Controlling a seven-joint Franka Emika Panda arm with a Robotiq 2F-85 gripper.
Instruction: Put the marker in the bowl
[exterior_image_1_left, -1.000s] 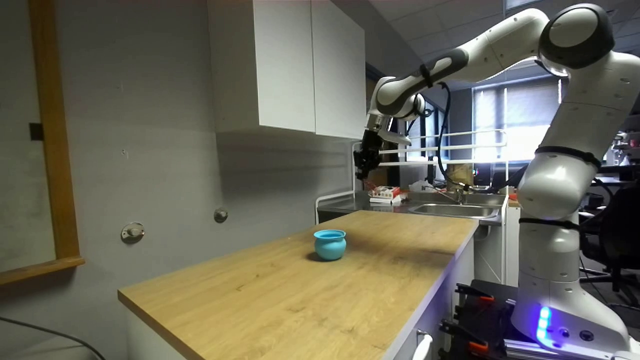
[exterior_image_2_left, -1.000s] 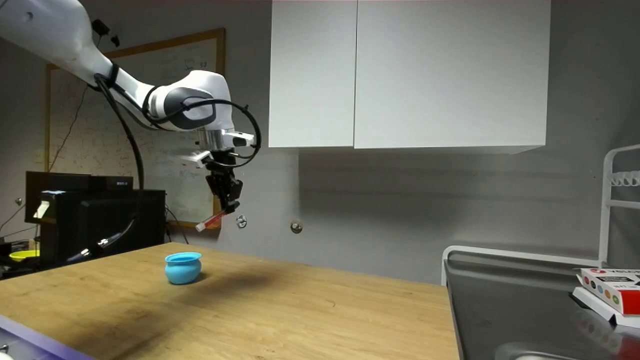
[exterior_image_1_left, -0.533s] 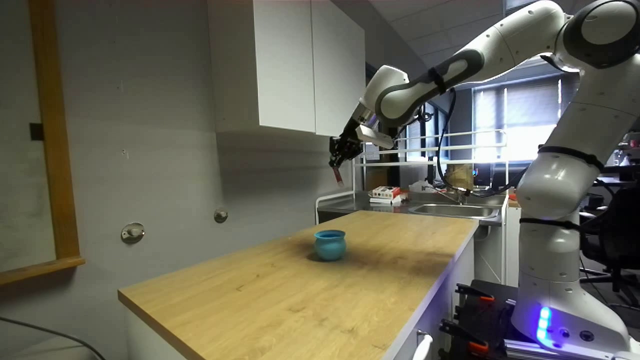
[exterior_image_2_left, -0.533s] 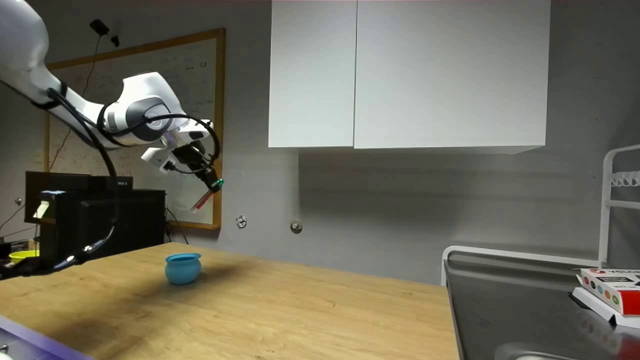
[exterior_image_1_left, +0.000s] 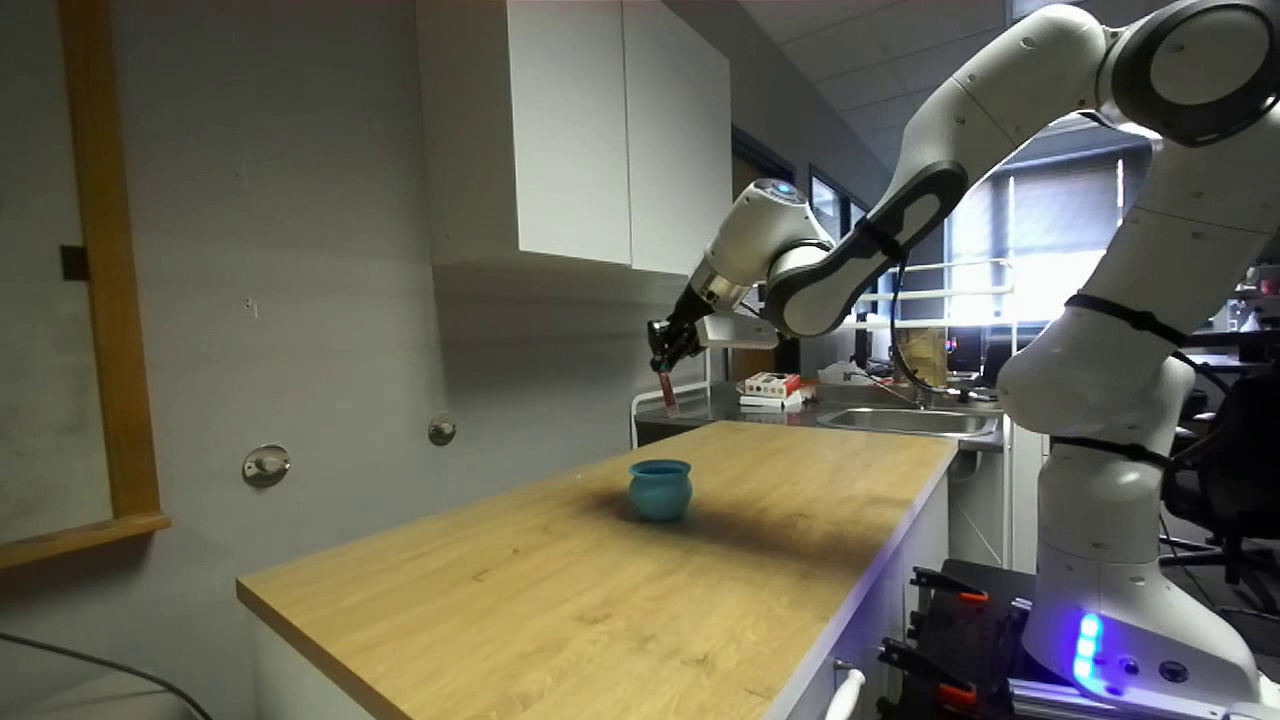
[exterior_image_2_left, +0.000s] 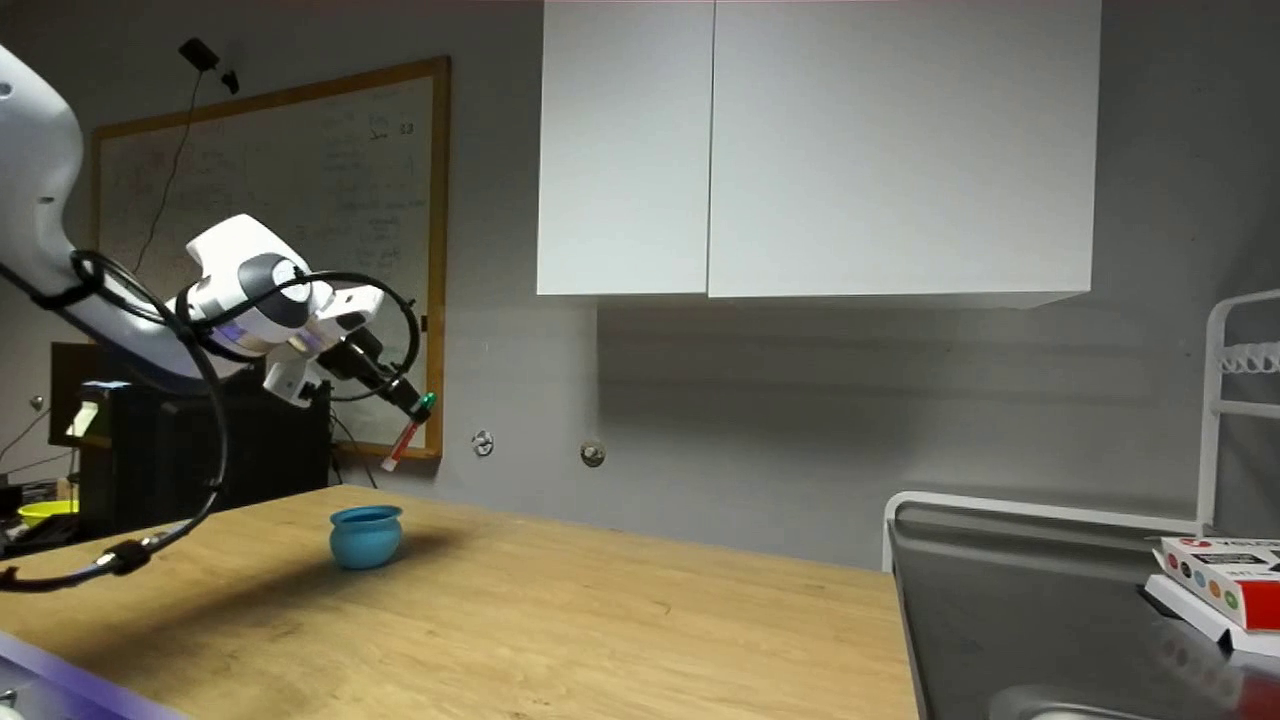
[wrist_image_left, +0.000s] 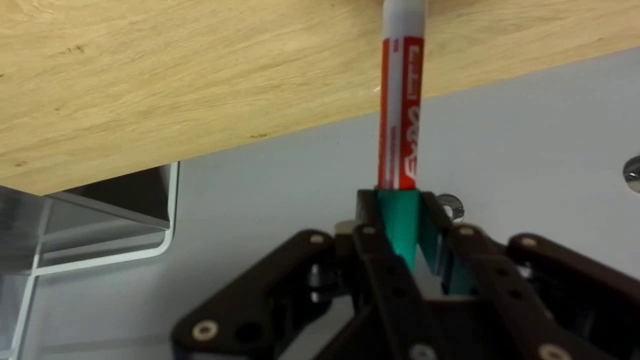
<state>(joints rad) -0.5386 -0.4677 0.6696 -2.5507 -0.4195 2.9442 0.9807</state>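
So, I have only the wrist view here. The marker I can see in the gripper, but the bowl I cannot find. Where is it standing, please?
Observer: In both exterior views, the blue bowl stands upright on the wooden table.
Operator: Thank you. Is there any contact with it?
Observer: No, both exterior views show the marker higher than the blue bowl, with a gap between them.
Operator: And is some furniture higher up, outside of my picture?
Observer: Yes, a white cupboard; in both exterior views the gripper appears lower than its bottom edge.
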